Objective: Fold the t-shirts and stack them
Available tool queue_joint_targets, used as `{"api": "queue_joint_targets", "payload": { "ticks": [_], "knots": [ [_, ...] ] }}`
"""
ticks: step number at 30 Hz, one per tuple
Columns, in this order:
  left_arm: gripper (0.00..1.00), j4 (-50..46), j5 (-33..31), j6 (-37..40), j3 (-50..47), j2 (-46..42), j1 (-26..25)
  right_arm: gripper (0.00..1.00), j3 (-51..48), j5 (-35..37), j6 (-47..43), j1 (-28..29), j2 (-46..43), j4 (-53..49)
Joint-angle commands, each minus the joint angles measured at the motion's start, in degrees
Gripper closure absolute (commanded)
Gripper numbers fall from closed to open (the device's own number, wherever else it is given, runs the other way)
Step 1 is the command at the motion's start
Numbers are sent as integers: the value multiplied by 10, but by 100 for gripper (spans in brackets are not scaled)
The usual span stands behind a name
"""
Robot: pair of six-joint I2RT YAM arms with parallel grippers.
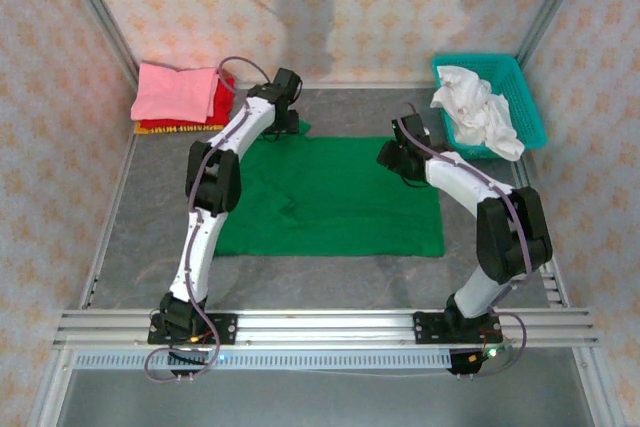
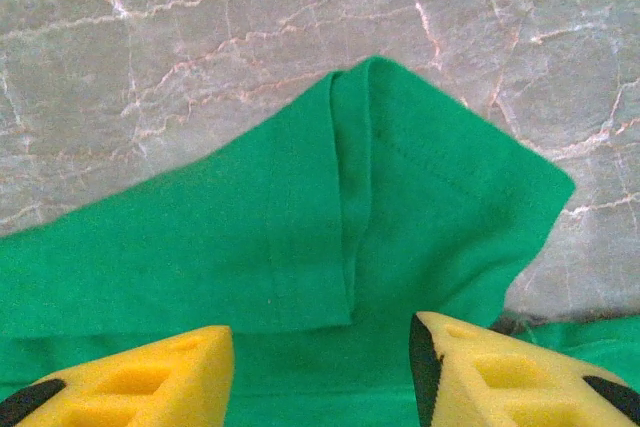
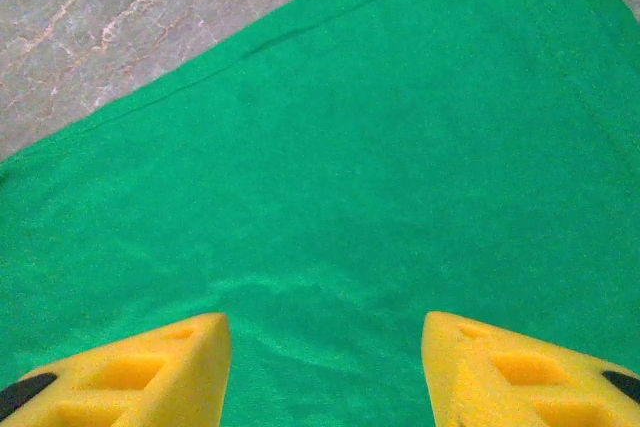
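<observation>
Green t-shirt (image 1: 330, 197): matt, fine-knit cloth with a soft nap and a stitched hem at the sleeve (image 2: 440, 167). Pink t-shirt (image 1: 175, 92): similar matt cloth. Tabletop (image 2: 200, 37): smooth grey stone-look surface, veined white and rust. Fingers (image 2: 500, 377) of the left gripper (image 2: 320, 327): yellow, matt, moulded with open cells. Basket (image 1: 528, 97): teal plastic lattice holding crumpled white cloth (image 1: 480, 112). Front rail (image 1: 320, 325): ribbed bare metal with a dull sheen.
</observation>
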Motion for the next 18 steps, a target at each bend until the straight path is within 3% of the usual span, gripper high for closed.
{"api": "queue_joint_targets", "payload": {
  "ticks": [1, 13, 18],
  "knots": [
    [52, -40, -32, 24, 46, 26, 1, 46, -9, 21, -11, -3, -23, -12],
    [52, -56, -16, 31, 90, 77, 3, 46, -21, 20, -11, -4, -30, -5],
    [69, -58, -20, 25, 90, 85, 8, 46, -27, 17, -11, -5, -30, -2]
  ]
}}
